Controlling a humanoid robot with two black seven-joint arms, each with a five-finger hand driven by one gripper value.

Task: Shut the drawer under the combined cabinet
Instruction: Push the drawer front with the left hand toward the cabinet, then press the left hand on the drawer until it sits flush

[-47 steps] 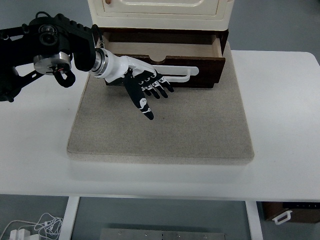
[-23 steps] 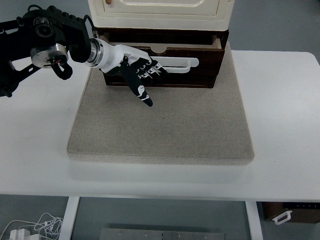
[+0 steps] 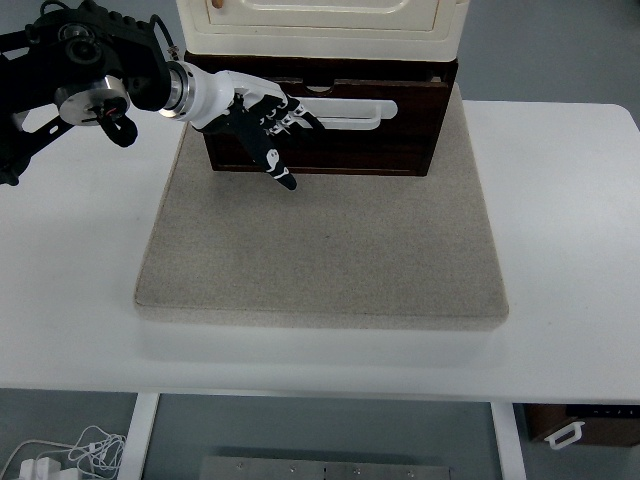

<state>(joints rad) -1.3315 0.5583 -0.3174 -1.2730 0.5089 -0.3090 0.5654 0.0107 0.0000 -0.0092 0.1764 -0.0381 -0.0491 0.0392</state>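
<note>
A cream cabinet [image 3: 320, 25] stands at the back of a grey mat [image 3: 320, 250]. Under it is a dark brown wooden drawer [image 3: 370, 135] with a white bar handle [image 3: 355, 115]; its front sits nearly flush under the cabinet. My left hand [image 3: 270, 125], white with black fingers, comes in from the upper left and lies flat against the left part of the drawer front, fingers spread, holding nothing. The thumb points down toward the mat. The right arm is out of view.
The mat lies on a white table [image 3: 570, 250]. Below the table's front edge are cables [image 3: 70, 455] on the floor at the lower left and a dark box [image 3: 580, 425] at the lower right.
My left hand has moved toward the cabinet with its fingers on the drawer front. The drawer has slid back from well open to nearly flush.
</note>
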